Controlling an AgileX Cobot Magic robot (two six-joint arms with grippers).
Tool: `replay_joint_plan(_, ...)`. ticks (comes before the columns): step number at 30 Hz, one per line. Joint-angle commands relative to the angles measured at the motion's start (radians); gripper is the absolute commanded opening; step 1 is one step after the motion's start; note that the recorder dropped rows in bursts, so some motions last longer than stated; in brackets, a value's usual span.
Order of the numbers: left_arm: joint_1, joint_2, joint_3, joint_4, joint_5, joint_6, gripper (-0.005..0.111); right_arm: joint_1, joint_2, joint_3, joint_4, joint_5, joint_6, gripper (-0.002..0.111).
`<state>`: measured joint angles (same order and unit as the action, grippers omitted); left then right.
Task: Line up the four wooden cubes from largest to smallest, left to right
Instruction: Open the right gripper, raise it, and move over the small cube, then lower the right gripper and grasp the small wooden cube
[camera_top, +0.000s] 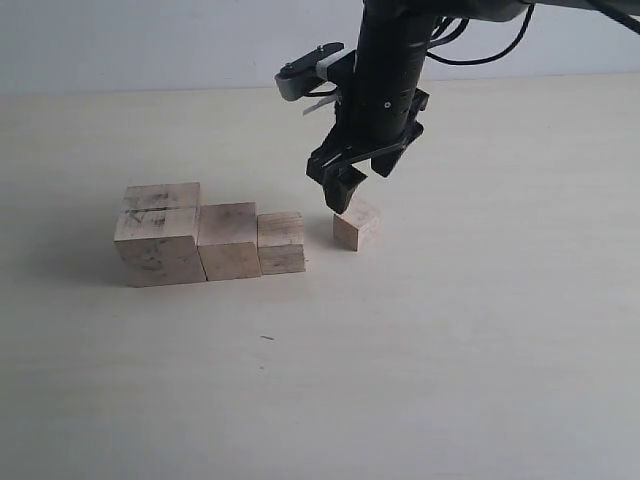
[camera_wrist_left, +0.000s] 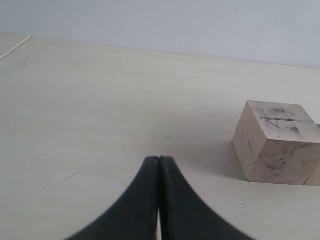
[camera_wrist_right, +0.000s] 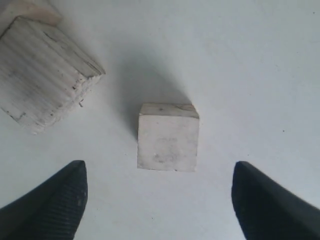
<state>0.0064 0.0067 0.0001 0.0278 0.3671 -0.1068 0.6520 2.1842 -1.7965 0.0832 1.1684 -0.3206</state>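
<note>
- Currently, three pale raw-wood cubes are standing in a row on the pale beige worktop, towards the left of the exterior view, with their sides touching.
- The largest pale wooden cube with dark scuff marks is sitting at the left end of that row. The second-largest pale wooden cube is pressing against its right side.
- The third, smaller pale wooden cube is closing the row on the right, flush against the second-largest cube.
- The smallest pale wooden cube is resting alone on the worktop, to the right of the row and a little farther back. It is lying apart from the third cube and is turned at an angle to the row.
- The black right arm is reaching down from above, and the right jaws are hovering just over the smallest cube.
- The right wrist view is showing the right jaws spread wide and gripping nothing. The smallest cube is lying between them with a gap on each side, and the third cube is sitting off to one side.
- The left wrist view is showing the left jaws pressed together and holding nothing, well above bare worktop.
- The scuffed largest cube is standing well clear of the left jaws.
</note>
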Motion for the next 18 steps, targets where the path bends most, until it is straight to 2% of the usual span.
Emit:
replay_joint_plan(1,-0.009,-0.007,0.0,0.006,-0.012,0.0,0.0,-0.001,-0.004,0.032,-0.006,-0.024,-0.017,0.074)
replay_joint_plan(7,-0.009,-0.007,0.0,0.006,-0.012,0.0,0.0,-0.001,-0.004,0.109,-0.008,-0.133,-0.047,0.074)
replay_joint_plan(18,-0.009,-0.007,0.0,0.006,-0.012,0.0,0.0,-0.001,0.029,0.114,-0.006,-0.171,-0.047,0.07)
